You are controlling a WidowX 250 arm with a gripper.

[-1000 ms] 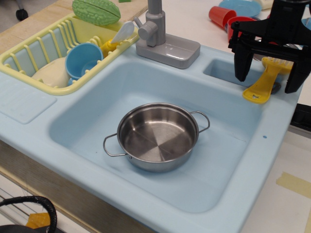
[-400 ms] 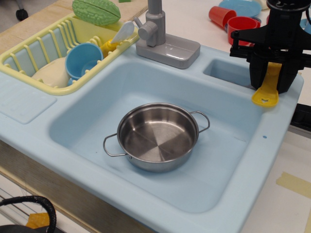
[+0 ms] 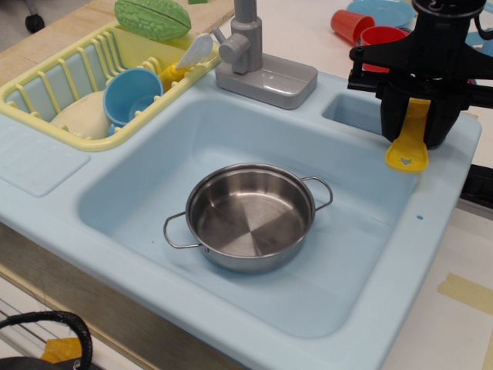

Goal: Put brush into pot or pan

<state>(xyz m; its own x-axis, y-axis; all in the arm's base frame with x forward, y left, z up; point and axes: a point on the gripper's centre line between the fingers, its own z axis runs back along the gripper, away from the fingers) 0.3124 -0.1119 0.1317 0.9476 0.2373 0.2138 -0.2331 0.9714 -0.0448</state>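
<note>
The shallow steel pan [image 3: 250,216] with two wire loop handles sits empty in the middle of the light blue sink basin [image 3: 139,185]. My black gripper [image 3: 414,123] is at the sink's far right, above the rim, shut on the yellow brush [image 3: 409,146]. The brush hangs down between the fingers, its rounded handle end with the cut-out hole lowest; its bristles are hidden by the gripper. The brush is up and to the right of the pan, apart from it.
A grey faucet [image 3: 258,54] stands at the back of the sink. A yellow dish rack [image 3: 92,77] at the left holds a blue cup [image 3: 132,94] and a green item [image 3: 152,18]. Red cups [image 3: 366,29] stand behind the gripper. A small side basin [image 3: 356,116] lies back right.
The gripper closed on the brush at the sink's right rim and has shifted slightly left toward the basin.
</note>
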